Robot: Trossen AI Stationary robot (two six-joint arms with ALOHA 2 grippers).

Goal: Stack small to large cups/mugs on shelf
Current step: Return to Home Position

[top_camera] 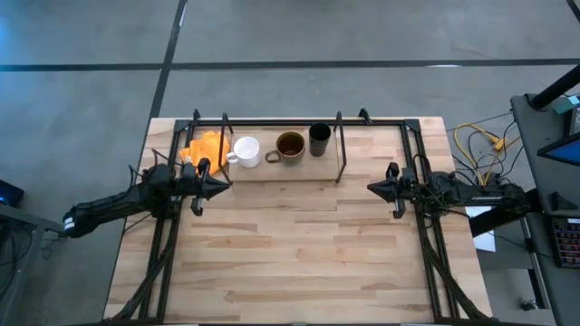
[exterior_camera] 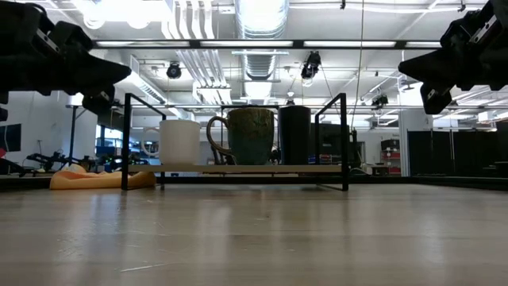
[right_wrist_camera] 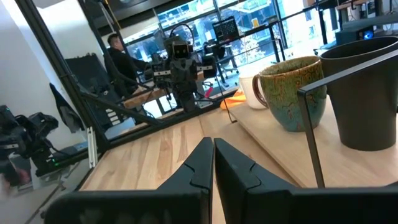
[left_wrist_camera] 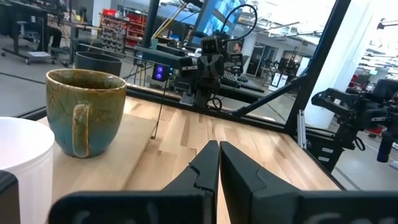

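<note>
A white handled mug [top_camera: 246,151], a brown glazed handled mug [top_camera: 289,146] and a small black handleless cup [top_camera: 319,139] stand in a row, each on its base, on the light wooden shelf [top_camera: 272,170] framed by black rods at the table's far side. In the low view the white mug [exterior_camera: 180,142], brown mug [exterior_camera: 251,136] and black cup [exterior_camera: 294,135] stand side by side. My left gripper [top_camera: 226,186] is shut and empty just near of the white mug. My right gripper [top_camera: 371,187] is shut and empty to the right of the shelf.
An orange cloth [top_camera: 206,147] lies at the shelf's left end, beside the white mug. Black frame rods [top_camera: 342,145] rise at the shelf's corners. The plank tabletop [top_camera: 299,244] spreads bare on the near side of the shelf. A person [right_wrist_camera: 118,53] shows in the room beyond.
</note>
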